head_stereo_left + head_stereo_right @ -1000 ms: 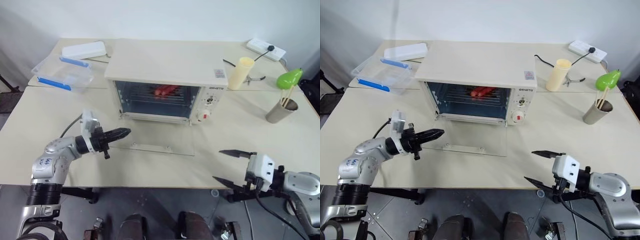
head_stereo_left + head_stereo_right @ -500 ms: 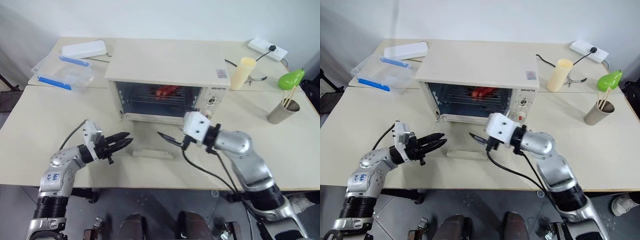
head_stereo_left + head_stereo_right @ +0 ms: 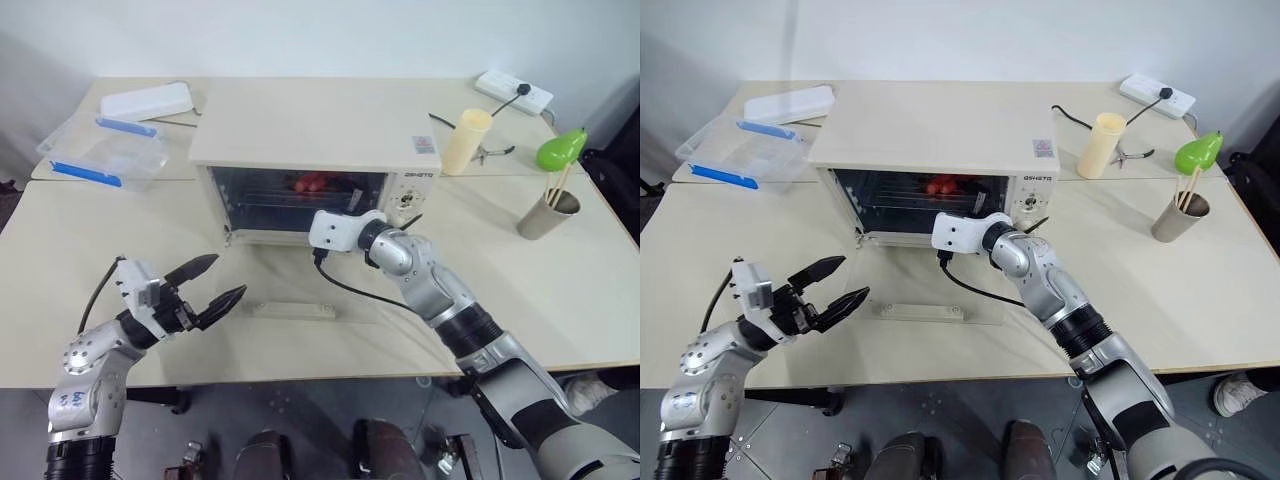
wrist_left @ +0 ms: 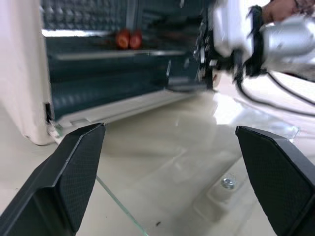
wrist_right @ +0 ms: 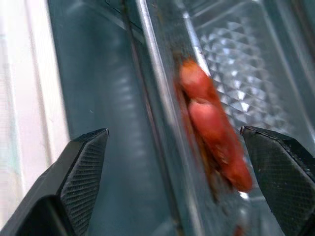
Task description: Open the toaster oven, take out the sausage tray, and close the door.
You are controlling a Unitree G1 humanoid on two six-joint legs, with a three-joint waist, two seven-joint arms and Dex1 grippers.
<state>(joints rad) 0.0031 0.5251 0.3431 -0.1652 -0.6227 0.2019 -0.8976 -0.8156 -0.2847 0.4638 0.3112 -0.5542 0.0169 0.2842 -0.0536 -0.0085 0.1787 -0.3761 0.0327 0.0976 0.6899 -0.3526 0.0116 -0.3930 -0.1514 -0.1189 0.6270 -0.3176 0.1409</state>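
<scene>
- upper left of the left eye view: a clear plastic box with blue clips sits on the table, with a flat white lid lying behind it.
- lower left: the left gripper hangs over the table's front part, its two black fingers spread wide apart with nothing between them; it points toward the glass panel and is clear of it.
- centre: the toaster oven stands in the middle of the table, its front open.
- the door lies folded down flat on the table in front of the oven, the bar handle at its near edge.
- inside the cavity, the sausage tray sits on the rack toward the back, with two red sausages lying on it side by side; in the right wrist view they touch each other along their sides.
- centre, just right of the sausages: the right gripper is at the oven's mouth, aimed into the cavity; its fingers stand wide apart, one on each side of the sausages in its wrist view, gripping nothing.
- right of the glass, the oven's control knobs are partly hidden behind the right arm.
- upper right: a pale yellow cylinder stands beside the oven, a white power strip behind it.
- far right: a grey cup holds sticks, and a green pear-shaped thing lies behind it.
</scene>
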